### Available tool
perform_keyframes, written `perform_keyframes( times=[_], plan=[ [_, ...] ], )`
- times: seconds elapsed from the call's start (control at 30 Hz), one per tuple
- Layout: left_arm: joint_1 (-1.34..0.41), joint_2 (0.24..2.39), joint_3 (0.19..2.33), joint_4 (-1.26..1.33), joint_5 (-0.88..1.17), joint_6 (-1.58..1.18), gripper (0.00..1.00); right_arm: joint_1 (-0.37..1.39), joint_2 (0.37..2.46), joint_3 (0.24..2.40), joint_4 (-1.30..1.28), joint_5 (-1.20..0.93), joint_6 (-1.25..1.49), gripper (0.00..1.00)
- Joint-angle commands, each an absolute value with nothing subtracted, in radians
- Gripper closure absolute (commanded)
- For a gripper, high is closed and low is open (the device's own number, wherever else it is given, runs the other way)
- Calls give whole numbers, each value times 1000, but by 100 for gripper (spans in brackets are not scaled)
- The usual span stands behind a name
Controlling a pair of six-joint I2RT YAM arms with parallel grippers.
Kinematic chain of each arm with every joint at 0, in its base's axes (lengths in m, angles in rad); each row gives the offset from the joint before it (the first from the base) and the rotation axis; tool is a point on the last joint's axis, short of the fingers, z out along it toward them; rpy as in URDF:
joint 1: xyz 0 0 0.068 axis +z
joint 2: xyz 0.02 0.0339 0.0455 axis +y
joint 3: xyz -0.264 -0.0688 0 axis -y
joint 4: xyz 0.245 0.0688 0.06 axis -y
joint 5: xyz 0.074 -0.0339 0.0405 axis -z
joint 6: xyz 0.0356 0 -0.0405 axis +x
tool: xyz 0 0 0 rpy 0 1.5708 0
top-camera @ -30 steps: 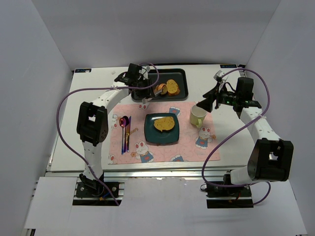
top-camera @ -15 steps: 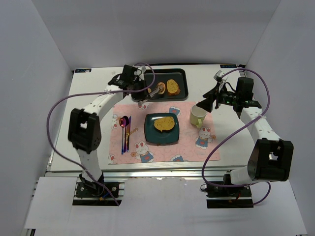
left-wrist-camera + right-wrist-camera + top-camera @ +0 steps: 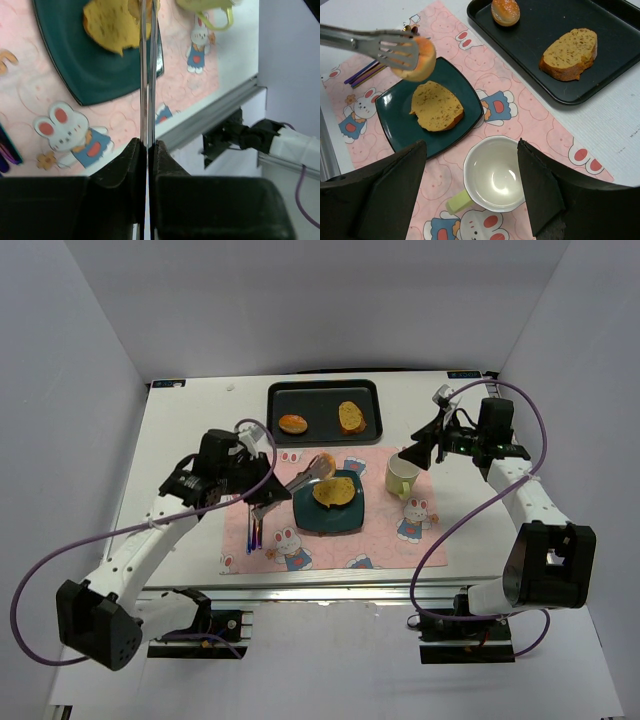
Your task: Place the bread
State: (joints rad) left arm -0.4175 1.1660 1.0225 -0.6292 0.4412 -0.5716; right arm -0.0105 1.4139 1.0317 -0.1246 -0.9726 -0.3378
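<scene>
The left gripper (image 3: 258, 502) is clamped tight on the handle of a pair of metal tongs (image 3: 300, 480), its fingers (image 3: 127, 160) pressed against the two blades. The tongs pinch a small bread roll (image 3: 324, 464) at their far end. In the top view the roll is held over the 12 o'clock edge of the dark square plate (image 3: 305, 520), with the gripper at the plate's 9 o'clock. The plate already carries one bread slice (image 3: 335, 490) and lies on a pink rabbit-print placemat (image 3: 300, 555). At 12 o'clock from the plate, the black tray (image 3: 275, 405) holds a second roll (image 3: 293, 424) on its 9 o'clock side and a seeded slice (image 3: 350, 417) on its 3 o'clock side. At 3 o'clock from the plate stands a pale green mug (image 3: 402, 477), which is empty. The right gripper (image 3: 420, 448) hangs above the mug with its jaws spread and nothing between them. A second ago the left gripper was over the tray, with the tongs reaching down among the bread there. It has since swung back toward 6 o'clock, carrying the roll out of the tray to the plate. The second roll, hidden by the arm then, is now in plain view, and the right arm has not moved.
</scene>
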Motion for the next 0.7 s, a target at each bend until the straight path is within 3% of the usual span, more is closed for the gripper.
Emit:
perform_keyframes(
  times=[0.0, 0.13, 0.2, 0.3, 0.43, 0.67],
  plan=[
    [-426, 1114, 948, -598, 534, -652, 100, -3, 1420, 1060, -129, -999, -348, 22],
    [-448, 1127, 900, -545, 543, -666, 92, -3, 1413, 1058, -130, -997, -348, 22],
    [-454, 1146, 900, -537, 526, -658, 77, -3, 1404, 1055, -132, -994, -348, 22],
    [-465, 1173, 917, -537, 493, -631, 63, -3, 1388, 1043, -132, -989, -350, 22],
    [-466, 1190, 933, -535, 486, -615, 51, -3, 1371, 1026, -133, -985, -353, 22],
    [-466, 1178, 946, -552, 469, -609, 45, -3, 1365, 1014, -127, -988, -350, 22]
  ],
)
